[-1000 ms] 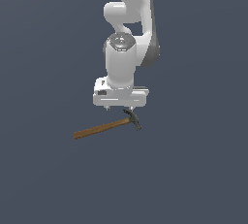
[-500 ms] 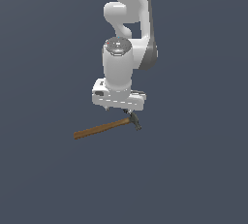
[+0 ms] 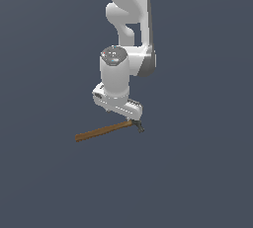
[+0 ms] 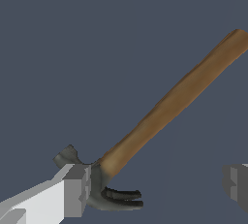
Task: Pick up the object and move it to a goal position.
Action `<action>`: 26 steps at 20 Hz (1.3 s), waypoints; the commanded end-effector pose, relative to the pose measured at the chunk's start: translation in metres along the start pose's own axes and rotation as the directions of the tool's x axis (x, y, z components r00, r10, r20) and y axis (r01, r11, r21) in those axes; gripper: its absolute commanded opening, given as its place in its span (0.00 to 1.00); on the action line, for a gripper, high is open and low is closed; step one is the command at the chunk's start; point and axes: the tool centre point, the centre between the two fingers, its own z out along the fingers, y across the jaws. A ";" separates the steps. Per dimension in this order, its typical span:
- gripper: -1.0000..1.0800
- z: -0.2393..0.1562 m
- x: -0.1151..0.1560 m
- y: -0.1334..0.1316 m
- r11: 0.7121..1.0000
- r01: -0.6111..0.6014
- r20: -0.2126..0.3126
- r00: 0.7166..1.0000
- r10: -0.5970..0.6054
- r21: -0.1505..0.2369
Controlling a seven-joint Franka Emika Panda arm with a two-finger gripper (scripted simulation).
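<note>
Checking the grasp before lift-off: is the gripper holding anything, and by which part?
Nothing is held. The gripper is open, one finger over the dark metal head end of the brown wooden-handled claw hammer and the other well off to the side, not yet closed on it.

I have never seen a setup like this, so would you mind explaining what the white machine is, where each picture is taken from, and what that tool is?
These are simulator renders. The white machine is a robot arm, seen from a camera off to the side. At its lower end is the gripper, two fingers that close on things. The other picture comes from a camera on the wrist, looking past the fingers. The tool is a small claw hammer with a brown wooden handle and a dark metal head, lying on the flat grey surface. The fingers stand wide apart, one over the head end and the other off beside the hammer, so nothing is held yet.
</note>
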 end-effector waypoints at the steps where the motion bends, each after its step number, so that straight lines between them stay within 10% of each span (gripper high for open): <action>1: 0.96 0.006 0.001 0.004 0.996 -0.085 0.004 0.996 0.085 0.002; 11: 0.96 0.031 0.004 0.019 0.914 -0.406 0.019 0.914 0.406 0.001; 26: 0.96 0.061 0.008 0.043 0.655 -0.755 0.022 0.655 0.755 -0.013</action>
